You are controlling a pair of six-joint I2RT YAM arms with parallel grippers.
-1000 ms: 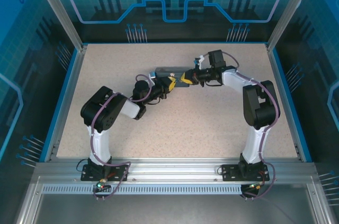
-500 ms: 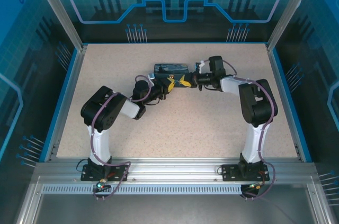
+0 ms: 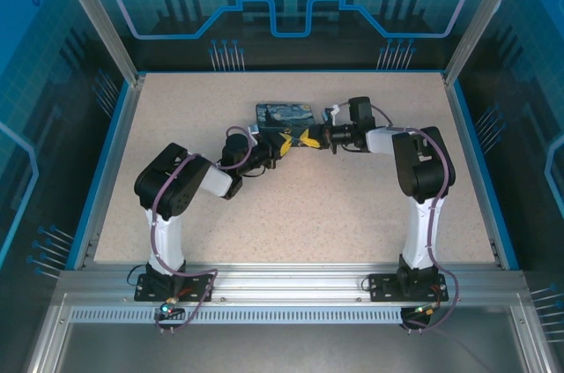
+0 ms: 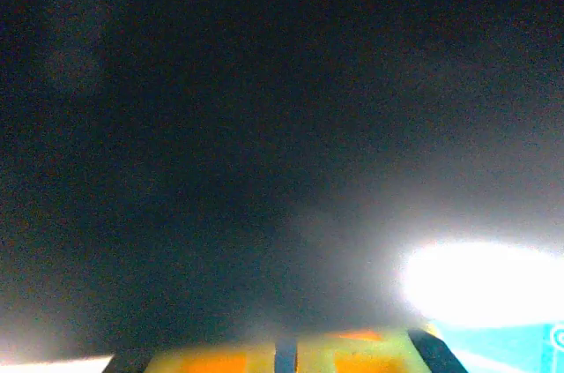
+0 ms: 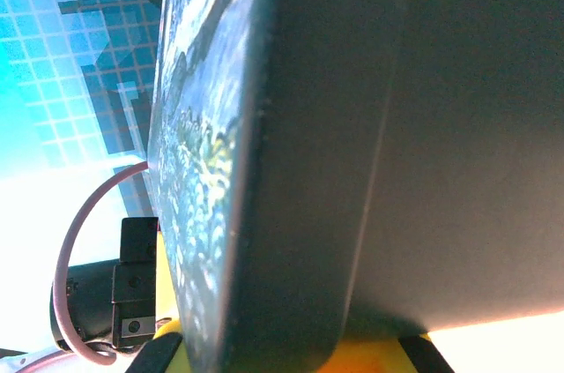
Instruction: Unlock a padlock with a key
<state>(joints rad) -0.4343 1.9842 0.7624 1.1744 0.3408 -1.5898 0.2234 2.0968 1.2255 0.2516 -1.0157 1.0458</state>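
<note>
Your left wrist view is a dark blur; the fingertips [image 4: 211, 361] of the left gripper [image 4: 285, 359] are cut off at its bottom edge. The painted tin [image 5: 352, 144] overruns your right wrist frame.

Table [image 3: 335, 205]: one flat rectangular top, beige with fine speckling, edged by a narrow blue border [image 3: 104, 170] on the left, far and right sides.

Above it: one rectangular tin [image 3: 284, 114], lid printed with a blue-and-yellow Starry Night painting, over the far middle of the top. It does not lie on the table: the grippers hold it up.
</note>
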